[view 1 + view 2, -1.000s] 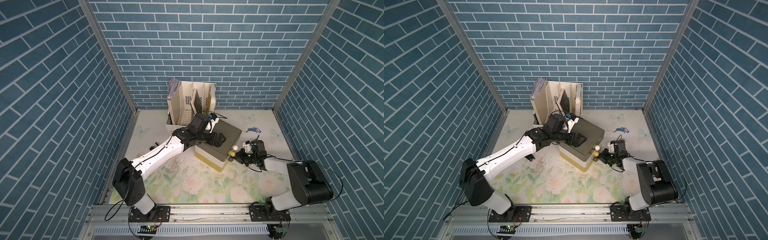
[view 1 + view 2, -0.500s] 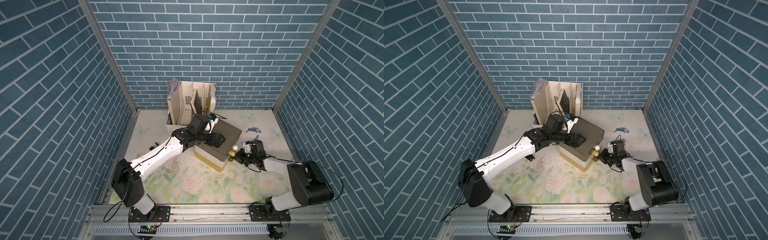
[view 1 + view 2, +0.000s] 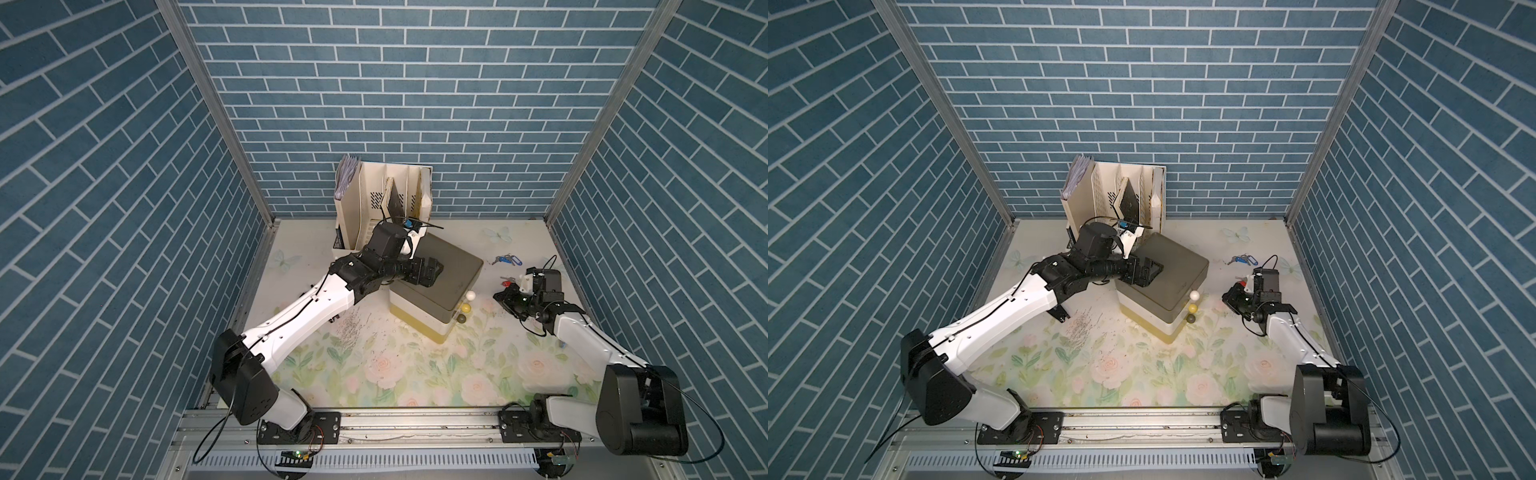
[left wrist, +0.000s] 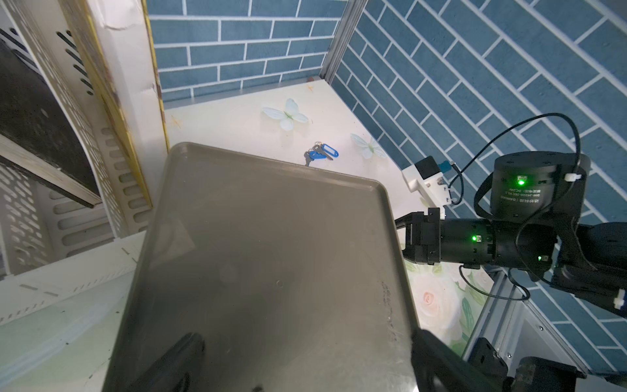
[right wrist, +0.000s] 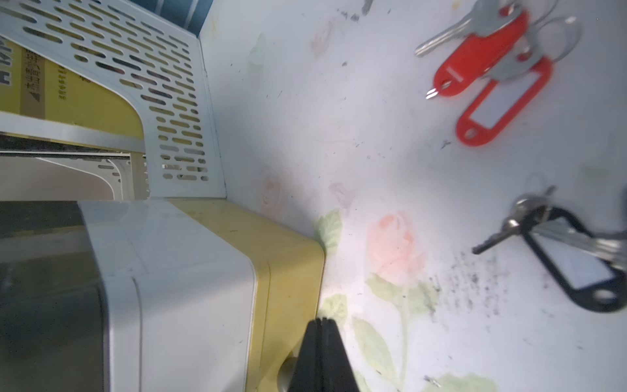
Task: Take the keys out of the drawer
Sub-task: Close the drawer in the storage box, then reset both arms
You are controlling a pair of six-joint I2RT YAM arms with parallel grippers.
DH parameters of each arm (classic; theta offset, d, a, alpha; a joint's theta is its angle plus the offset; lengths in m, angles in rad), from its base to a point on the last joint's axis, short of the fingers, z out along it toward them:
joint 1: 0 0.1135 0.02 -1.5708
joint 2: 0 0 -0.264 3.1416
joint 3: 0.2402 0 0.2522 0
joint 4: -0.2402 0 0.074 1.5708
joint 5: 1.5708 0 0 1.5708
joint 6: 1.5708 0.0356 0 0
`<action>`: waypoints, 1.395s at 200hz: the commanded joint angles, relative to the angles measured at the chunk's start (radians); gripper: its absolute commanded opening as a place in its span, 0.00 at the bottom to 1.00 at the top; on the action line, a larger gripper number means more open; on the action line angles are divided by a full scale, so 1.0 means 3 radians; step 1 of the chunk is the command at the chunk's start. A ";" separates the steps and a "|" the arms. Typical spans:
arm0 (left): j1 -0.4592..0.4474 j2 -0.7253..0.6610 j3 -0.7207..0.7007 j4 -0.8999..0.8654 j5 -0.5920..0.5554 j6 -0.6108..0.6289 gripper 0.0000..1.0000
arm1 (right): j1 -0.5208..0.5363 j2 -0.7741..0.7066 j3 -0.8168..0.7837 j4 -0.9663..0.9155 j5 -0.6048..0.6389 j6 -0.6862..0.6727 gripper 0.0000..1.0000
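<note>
The drawer cabinet has a grey top and white and yellow tiers, and its drawers look pushed in. Three sets of keys lie on the table to its right. The blue-tagged keys lie farthest back. The red-tagged keys and the black-tagged keys lie beside my right gripper. My left gripper is open above the cabinet's top. My right gripper is shut and empty, low by the cabinet's front near its knobs.
A cream file organiser with papers stands against the back wall behind the cabinet. White, yellow and dark knobs stick out of the cabinet's front. Blue brick walls close in the floral table on three sides.
My right gripper has drawn back slightly from the cabinet's knobs, still shut. The left arm has moved slightly up above the cabinet's top.
</note>
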 commanded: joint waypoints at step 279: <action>0.0060 -0.1225 -0.1043 0.0861 -0.1735 0.0308 1.00 | -0.0043 -0.1416 -0.0202 0.1032 0.0051 -0.1763 1.00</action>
